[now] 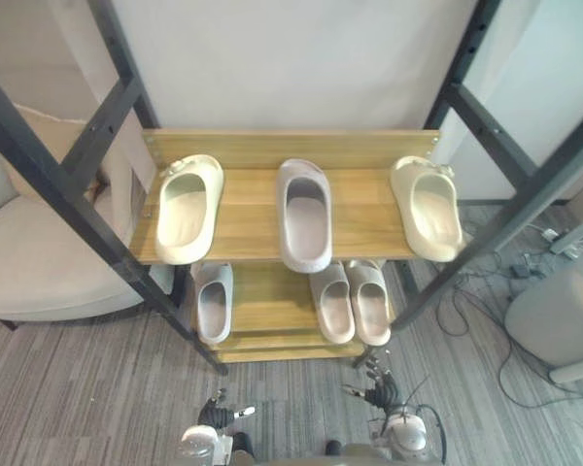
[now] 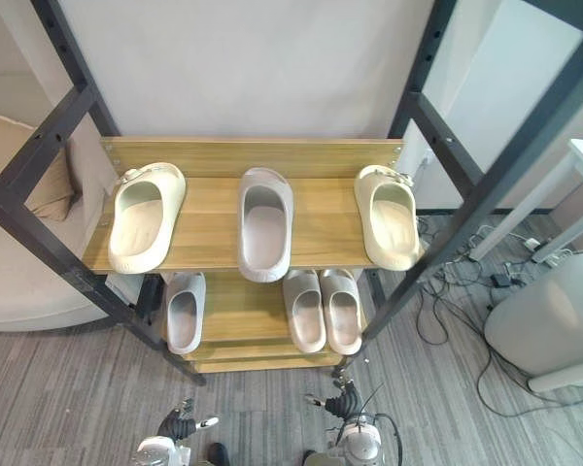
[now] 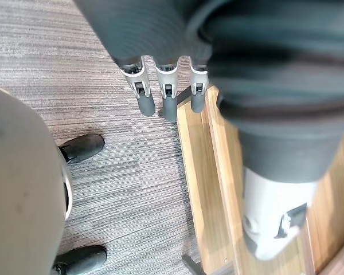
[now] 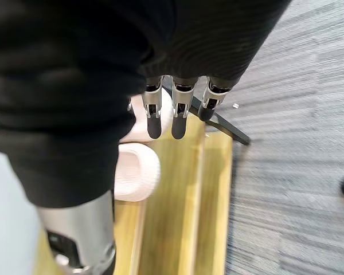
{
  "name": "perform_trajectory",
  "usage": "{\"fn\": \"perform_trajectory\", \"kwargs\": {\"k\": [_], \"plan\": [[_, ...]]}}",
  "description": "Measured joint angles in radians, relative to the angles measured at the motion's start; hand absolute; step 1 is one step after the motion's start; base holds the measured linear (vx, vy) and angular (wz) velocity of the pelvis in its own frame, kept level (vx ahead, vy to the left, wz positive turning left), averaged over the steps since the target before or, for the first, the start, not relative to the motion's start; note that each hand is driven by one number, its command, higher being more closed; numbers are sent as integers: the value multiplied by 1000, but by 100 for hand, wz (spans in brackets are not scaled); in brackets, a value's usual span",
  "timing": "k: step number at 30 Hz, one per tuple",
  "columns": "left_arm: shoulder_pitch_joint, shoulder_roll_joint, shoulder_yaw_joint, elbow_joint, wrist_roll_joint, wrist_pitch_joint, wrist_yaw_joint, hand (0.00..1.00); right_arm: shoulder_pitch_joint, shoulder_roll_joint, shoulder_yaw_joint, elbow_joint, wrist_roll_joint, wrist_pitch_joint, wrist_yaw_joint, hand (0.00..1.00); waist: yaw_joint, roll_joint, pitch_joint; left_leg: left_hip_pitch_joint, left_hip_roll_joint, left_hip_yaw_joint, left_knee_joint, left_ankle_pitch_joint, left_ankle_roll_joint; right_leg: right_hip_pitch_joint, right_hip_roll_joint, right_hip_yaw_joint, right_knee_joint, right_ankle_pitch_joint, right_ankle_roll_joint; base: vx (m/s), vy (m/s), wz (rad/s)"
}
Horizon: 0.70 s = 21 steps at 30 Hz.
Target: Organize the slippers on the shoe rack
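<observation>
Your left hand and right hand hung with fingers released; cream slippers at the top shelf's opposite edges apparently awaited pairing.

Cream slippers and greyish-pink slippers; honey-coloured, wood-grained shoe rack with black posts; carpet in fine grey streaks.

Straight-fingered left robot hand over grey carpet, beside likely a rack shelf.
</observation>
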Motion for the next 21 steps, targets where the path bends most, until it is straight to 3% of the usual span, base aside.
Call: {"fn": "perform_trajectory", "kwargs": {"k": [6,11,16,21], "plan": [[12,-2,0,-20,1,-3,2,0,191,1,4,-483,-77,-10,21,0,-11,-5,-3,-7,-8,34,-5,-12,3,-33,-5,53,9,8,8,-87,33,-21],[42,0,-9,-57,10,-7,1,0,228,-20,4,-714,-76,-55,43,0,-22,-13,-13,-9,-20,59,-5,-12,2,-62,-14,82,26,26,5,-8,26,-18],[47,12,-53,-57,12,-22,-10,0,178,-85,3,-840,-76,-109,63,0,-23,-20,-23,0,-26,68,-5,-16,7,-60,-15,101,22,39,20,30,26,-10],[49,19,-81,-56,12,-27,-29,0,13,-138,2,-848,-82,-112,51,0,-19,-23,-38,0,-36,64,-5,-11,18,-54,-20,103,5,49,27,19,18,-1]]}}
